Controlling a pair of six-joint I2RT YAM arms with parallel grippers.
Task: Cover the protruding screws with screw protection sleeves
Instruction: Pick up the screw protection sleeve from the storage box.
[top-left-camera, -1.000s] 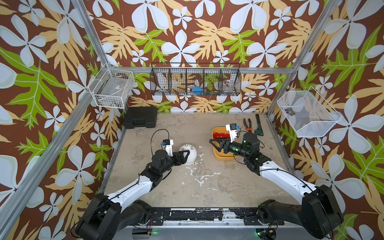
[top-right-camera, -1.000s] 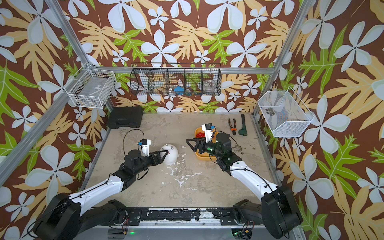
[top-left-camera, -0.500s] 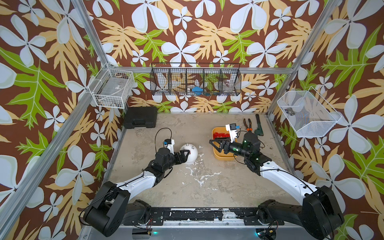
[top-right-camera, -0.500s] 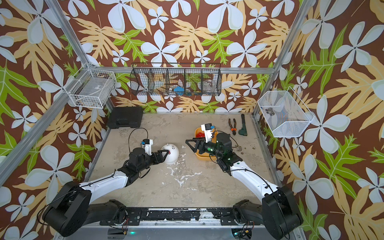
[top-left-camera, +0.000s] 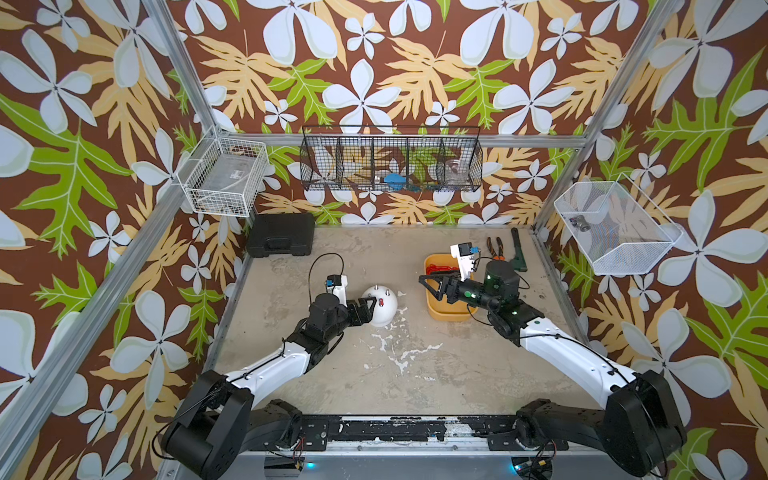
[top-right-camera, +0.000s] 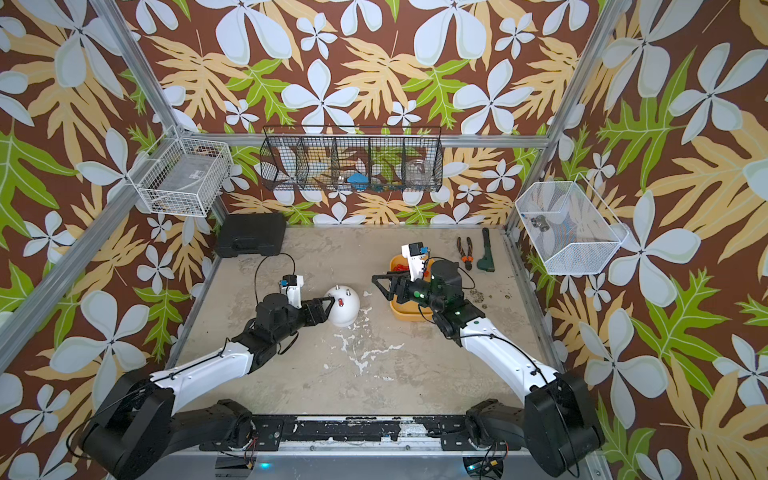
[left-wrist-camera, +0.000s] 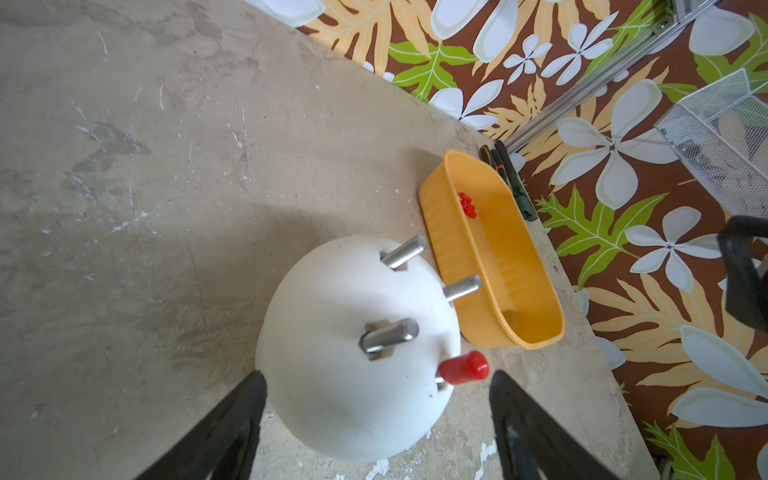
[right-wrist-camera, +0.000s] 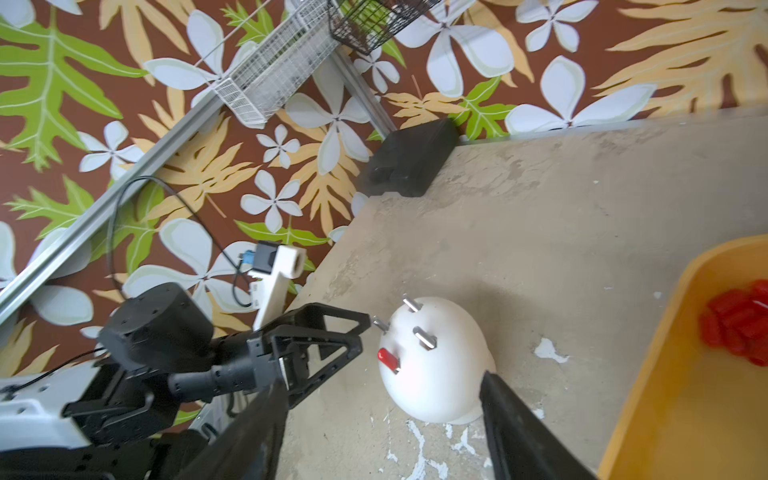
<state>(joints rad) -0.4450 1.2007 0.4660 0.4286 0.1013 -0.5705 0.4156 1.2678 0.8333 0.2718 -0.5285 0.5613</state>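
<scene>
The white dome (top-left-camera: 380, 309) sits on the worktop (top-left-camera: 415, 374), and a yellow tub (top-left-camera: 446, 318) stands well apart from it. Four screws stick out of the dome's top. One wears a red sleeve (left-wrist-camera: 463, 368), with a sliver of metal showing at its base. The other three screws (left-wrist-camera: 390, 334) are bare grey pins.

The left pincer (top-left-camera: 370, 309) is low against the dome with its fingers spread wide, one on each side of the dome's near edge. It pinches nothing. The capped screw lies close by one fingertip (left-wrist-camera: 498, 386), with a thin gap between them. I cannot tell whether the other finger touches the dome.

The right pincer (top-left-camera: 428, 286) hangs above the tub's rim on the dome side and points toward the dome. Its fingers are apart and hold nothing. A heap of loose sleeves (right-wrist-camera: 739, 324) lies at the tub's far end.

Pliers (top-right-camera: 464, 249) and a green wrench (top-right-camera: 484, 253) lie side by side at the back right. A black case (top-left-camera: 280, 235) sits in the back left corner.
</scene>
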